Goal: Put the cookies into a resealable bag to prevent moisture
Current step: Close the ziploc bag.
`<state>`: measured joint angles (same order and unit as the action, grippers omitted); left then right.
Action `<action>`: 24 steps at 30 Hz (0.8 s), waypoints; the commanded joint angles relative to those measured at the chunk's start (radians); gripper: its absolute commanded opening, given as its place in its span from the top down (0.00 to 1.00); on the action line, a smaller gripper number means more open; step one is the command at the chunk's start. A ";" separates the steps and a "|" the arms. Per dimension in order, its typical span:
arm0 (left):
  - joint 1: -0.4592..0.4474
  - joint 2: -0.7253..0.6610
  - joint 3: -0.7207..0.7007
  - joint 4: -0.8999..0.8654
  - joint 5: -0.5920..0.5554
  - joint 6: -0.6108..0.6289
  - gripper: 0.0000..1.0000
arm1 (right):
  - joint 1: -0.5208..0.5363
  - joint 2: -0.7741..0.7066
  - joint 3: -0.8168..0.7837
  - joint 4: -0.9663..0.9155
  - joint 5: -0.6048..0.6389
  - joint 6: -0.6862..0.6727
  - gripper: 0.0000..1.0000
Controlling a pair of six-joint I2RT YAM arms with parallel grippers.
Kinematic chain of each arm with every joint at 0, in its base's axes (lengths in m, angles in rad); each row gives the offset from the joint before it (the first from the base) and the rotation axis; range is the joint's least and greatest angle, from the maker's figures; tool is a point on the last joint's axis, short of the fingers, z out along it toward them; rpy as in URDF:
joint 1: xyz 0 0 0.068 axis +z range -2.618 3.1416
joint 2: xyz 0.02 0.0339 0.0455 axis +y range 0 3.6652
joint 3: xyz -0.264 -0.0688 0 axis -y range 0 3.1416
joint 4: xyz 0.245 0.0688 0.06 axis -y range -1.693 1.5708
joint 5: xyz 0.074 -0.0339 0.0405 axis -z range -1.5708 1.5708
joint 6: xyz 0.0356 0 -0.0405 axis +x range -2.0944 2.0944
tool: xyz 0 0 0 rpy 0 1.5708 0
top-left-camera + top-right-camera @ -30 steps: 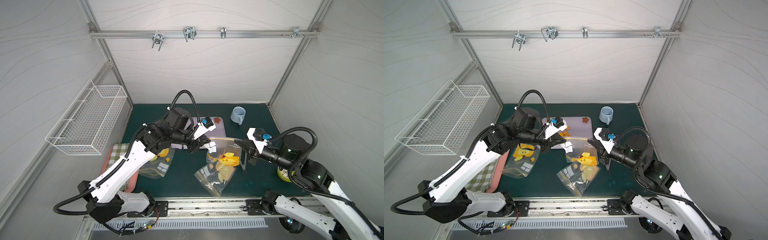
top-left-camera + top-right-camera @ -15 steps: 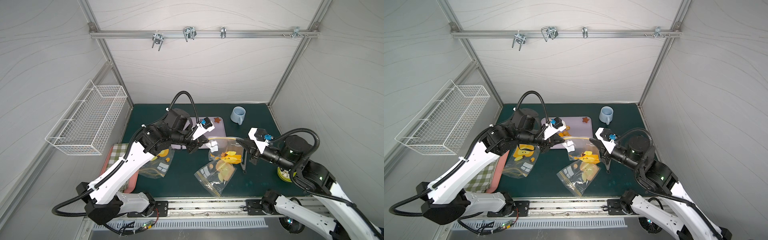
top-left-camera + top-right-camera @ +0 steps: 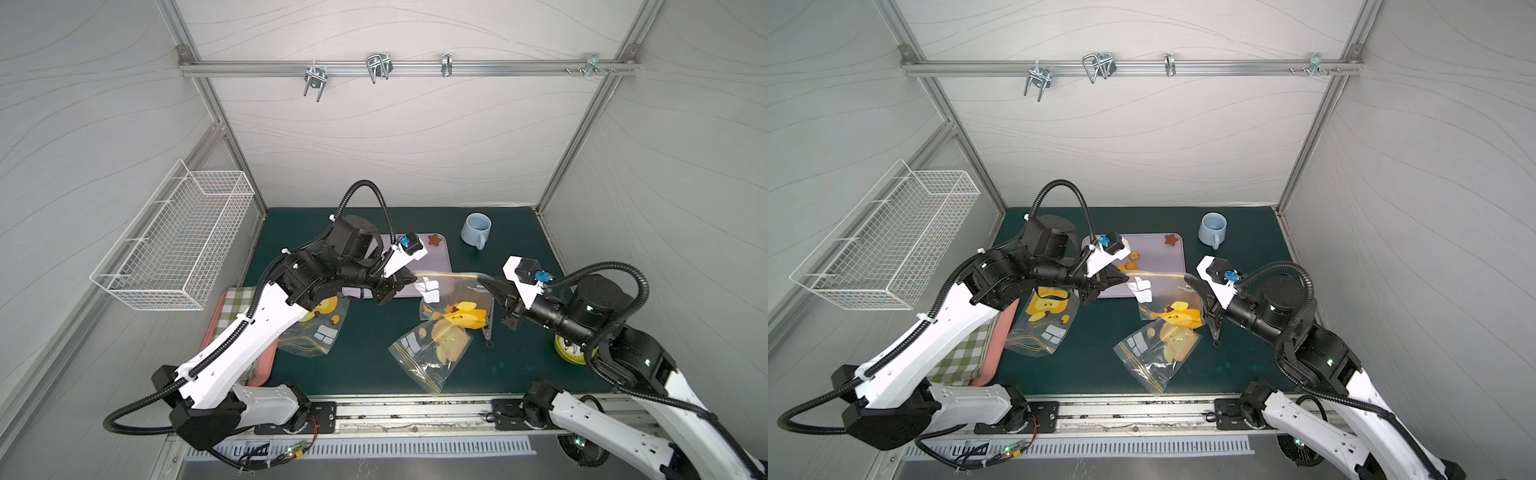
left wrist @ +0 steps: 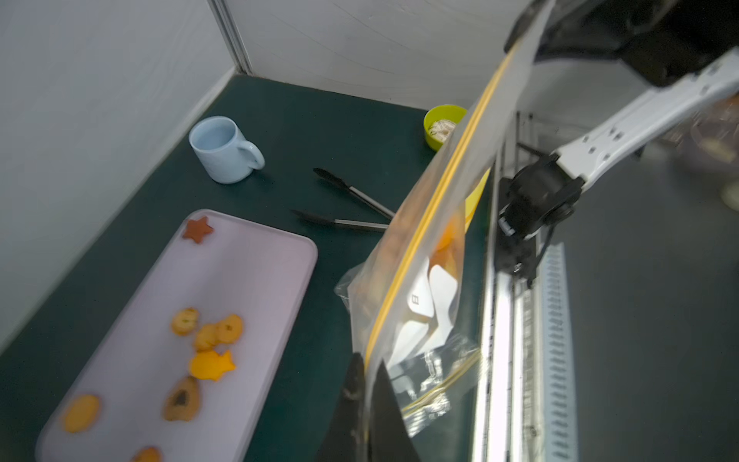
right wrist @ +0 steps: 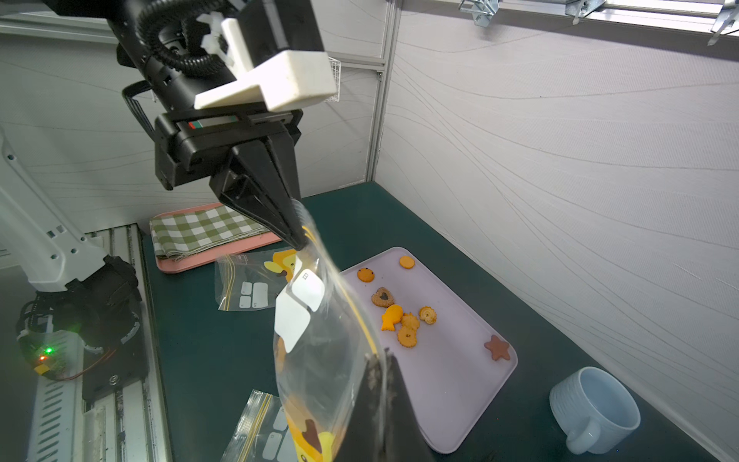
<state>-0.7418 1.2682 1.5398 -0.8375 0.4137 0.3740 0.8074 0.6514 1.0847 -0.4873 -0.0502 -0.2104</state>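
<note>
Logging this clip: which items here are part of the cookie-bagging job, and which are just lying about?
In the job: cookies, lilac tray under them, resealable bag, left gripper and right gripper pinching its zip edge.
Lying about: blue mug, tongs, green bowl, two spare bags, checked cloth, wire basket.

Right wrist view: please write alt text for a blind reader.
The left claw and the right claw, both shut, hold a clear resealable bag stretched between them. Nearby, cookies lie on a lilac tray, next to a pale blue mug.
</note>
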 commanded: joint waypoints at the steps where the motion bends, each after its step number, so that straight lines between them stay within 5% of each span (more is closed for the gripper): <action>1: 0.012 -0.020 0.004 0.014 0.010 0.013 1.00 | -0.005 -0.018 -0.003 0.041 0.027 -0.018 1.00; 3: 0.013 -0.020 0.003 0.017 0.002 0.011 0.86 | -0.005 -0.020 -0.006 0.041 0.029 -0.019 1.00; 5: 0.014 -0.020 0.003 0.016 0.005 0.014 1.00 | -0.005 -0.021 -0.007 0.041 0.031 -0.020 1.00; 8: 0.015 -0.022 0.000 0.016 0.013 0.016 0.99 | -0.004 -0.022 -0.009 0.042 0.033 -0.020 1.00; 9: 0.016 -0.023 -0.003 0.025 0.003 0.008 0.92 | -0.005 -0.022 -0.007 0.041 0.033 -0.020 1.00; 11: 0.020 -0.024 -0.001 0.019 0.007 0.013 1.00 | -0.005 -0.024 -0.009 0.043 0.033 -0.020 1.00; 14: 0.022 -0.030 -0.006 0.022 0.015 0.014 1.00 | -0.004 -0.022 -0.008 0.042 0.035 -0.020 1.00; 16: 0.023 -0.030 -0.008 0.025 0.007 0.010 0.75 | -0.005 -0.022 -0.008 0.042 0.033 -0.020 1.00; 19: 0.024 -0.029 -0.007 0.027 0.013 0.009 0.77 | -0.005 -0.020 -0.006 0.043 0.032 -0.021 1.00; 20: 0.025 -0.029 -0.007 0.026 0.017 0.010 0.70 | -0.005 -0.019 -0.007 0.043 0.032 -0.021 1.00; 21: 0.025 -0.030 -0.007 0.025 0.020 0.012 0.71 | -0.005 -0.018 -0.006 0.044 0.031 -0.021 1.00; 23: 0.027 -0.028 -0.005 0.023 0.030 0.015 1.00 | -0.005 -0.016 -0.006 0.047 0.026 -0.019 1.00; 24: 0.027 -0.029 -0.006 0.023 0.040 0.017 1.00 | -0.005 -0.014 -0.006 0.046 0.024 -0.020 1.00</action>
<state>-0.7200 1.2572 1.5249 -0.8322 0.4248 0.3653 0.8074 0.6441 1.0737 -0.4866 -0.0265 -0.2104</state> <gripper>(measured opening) 0.055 0.050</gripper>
